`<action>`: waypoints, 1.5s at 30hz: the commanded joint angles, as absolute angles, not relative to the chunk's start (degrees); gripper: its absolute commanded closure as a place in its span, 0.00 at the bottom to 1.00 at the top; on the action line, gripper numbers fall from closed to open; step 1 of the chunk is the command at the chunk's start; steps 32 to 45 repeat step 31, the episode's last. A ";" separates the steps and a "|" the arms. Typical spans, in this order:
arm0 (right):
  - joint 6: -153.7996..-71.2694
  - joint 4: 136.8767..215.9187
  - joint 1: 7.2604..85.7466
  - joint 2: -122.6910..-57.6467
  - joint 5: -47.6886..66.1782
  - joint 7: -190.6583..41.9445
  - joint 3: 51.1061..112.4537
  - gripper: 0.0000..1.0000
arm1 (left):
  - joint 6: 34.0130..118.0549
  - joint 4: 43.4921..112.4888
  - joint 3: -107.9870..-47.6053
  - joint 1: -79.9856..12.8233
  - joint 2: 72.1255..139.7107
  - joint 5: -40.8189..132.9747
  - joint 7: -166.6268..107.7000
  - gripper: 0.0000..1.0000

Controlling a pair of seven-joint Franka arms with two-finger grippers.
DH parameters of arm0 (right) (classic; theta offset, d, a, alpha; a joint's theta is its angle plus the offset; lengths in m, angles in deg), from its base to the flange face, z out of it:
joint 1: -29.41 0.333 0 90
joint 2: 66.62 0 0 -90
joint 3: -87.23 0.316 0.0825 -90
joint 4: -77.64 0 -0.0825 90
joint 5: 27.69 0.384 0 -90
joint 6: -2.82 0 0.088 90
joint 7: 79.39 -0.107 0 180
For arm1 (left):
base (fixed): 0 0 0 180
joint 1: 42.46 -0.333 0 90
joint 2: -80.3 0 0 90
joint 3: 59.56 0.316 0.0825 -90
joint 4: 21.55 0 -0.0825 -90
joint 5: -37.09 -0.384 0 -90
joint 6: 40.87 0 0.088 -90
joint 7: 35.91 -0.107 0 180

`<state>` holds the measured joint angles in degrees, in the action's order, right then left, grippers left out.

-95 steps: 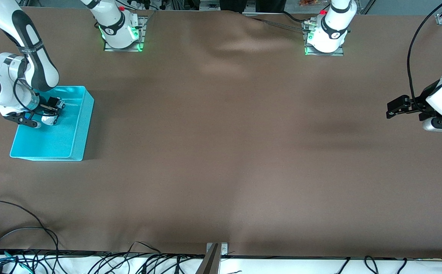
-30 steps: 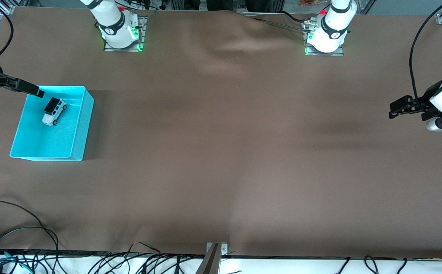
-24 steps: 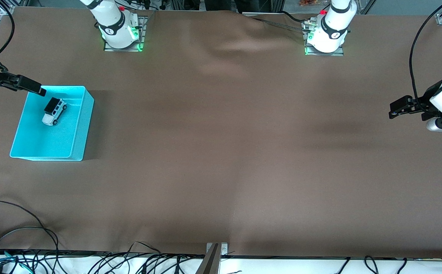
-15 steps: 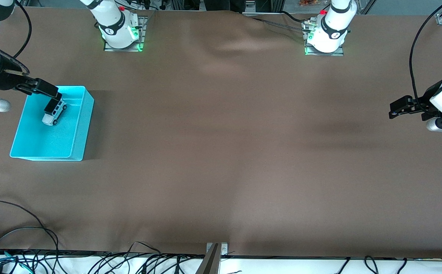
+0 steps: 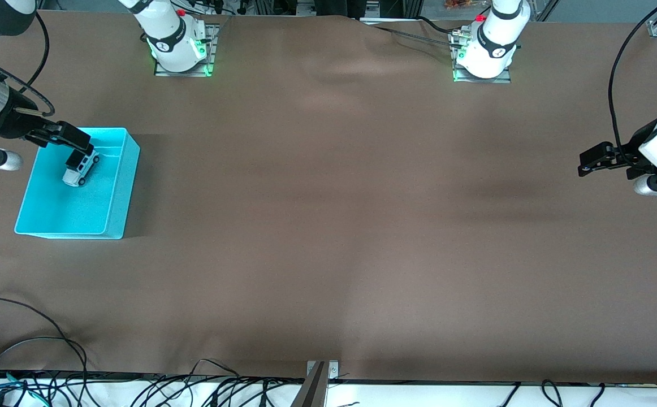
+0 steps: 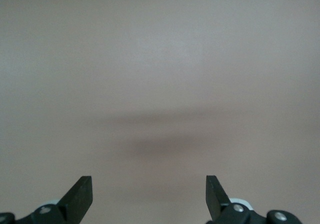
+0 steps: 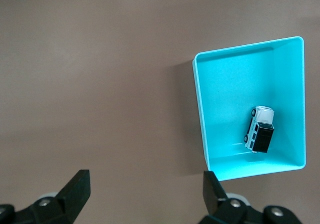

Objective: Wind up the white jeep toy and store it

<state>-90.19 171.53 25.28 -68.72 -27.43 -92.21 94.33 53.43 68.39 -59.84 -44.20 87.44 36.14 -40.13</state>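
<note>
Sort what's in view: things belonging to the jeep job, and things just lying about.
Job:
white jeep toy, lying in the cyan bin
right gripper, open above the table beside the bin
left gripper, open, waiting over bare table

Lying about:
black cables at the table's near edge

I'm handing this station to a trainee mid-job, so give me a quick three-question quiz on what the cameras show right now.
1. True or false: the toy car lies inside the blue bin.
2. Which end effector holds something? A) left B) right C) neither
3. Fill in: the bin sits toward the ____ arm's end of the table.

Key:
1. True; it rests on the bin's floor.
2. C; the right end effector is open over the bin's edge, and the left end effector waits open over bare brown cloth.
3. right
</note>
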 commanded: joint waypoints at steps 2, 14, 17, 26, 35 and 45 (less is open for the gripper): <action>-89.55 170.19 25.36 -69.34 -28.39 -92.31 94.44 0.00 | 53.27 68.10 -59.82 -44.65 87.24 37.44 -41.28 0.00; -89.37 170.28 25.36 -69.34 -28.22 -92.40 95.49 0.00 | 53.27 68.10 -59.82 -44.65 87.41 37.44 -41.28 0.00; -89.37 170.28 25.36 -69.34 -28.22 -92.22 95.49 0.00 | 53.27 68.19 -59.82 -44.65 87.42 37.44 -41.28 0.00; -88.94 170.45 25.36 -69.34 -28.22 -90.20 95.58 0.00 | 53.27 68.19 -59.82 -44.65 87.42 37.52 -41.28 0.00; -88.85 170.36 25.36 -69.34 -28.13 -89.32 95.58 0.00 | 53.27 68.19 -59.82 -44.65 87.42 37.44 -41.28 0.00; -88.85 170.36 25.36 -69.34 -28.13 -89.32 95.58 0.00 | 53.27 68.19 -59.82 -44.65 87.42 37.44 -41.28 0.00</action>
